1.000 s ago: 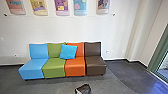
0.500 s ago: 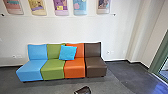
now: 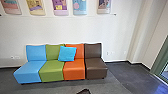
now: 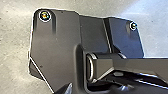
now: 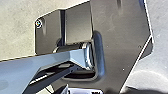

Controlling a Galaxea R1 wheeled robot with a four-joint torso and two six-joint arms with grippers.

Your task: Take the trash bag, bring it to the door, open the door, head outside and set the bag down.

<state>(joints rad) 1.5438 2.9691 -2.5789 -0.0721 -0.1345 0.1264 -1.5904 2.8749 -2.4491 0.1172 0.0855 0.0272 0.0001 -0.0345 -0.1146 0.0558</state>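
At the bottom edge of the head view a small dark object (image 3: 83,91) is cut off by the picture's edge; whether it is the trash bag I cannot tell. A green-framed glass opening (image 3: 162,58) stands at the far right, and whether it is a door is not clear from the part in sight. The wrist views look onto my own dark base plate and jointed bars above a grey floor. How either gripper stands, and whether it holds anything, I cannot make out.
Against the white wall (image 3: 75,30) ahead stands a row of blue, green, orange and brown seats (image 3: 96,70) with a blue cushion (image 3: 67,53). Posters (image 3: 60,7) hang above. Right of the seats, dark floor (image 3: 130,75) runs towards the green frame.
The whole head picture has shifted as the camera moved: the seats show slightly larger and further left, and the dark object has slid lower, with less of it in sight.
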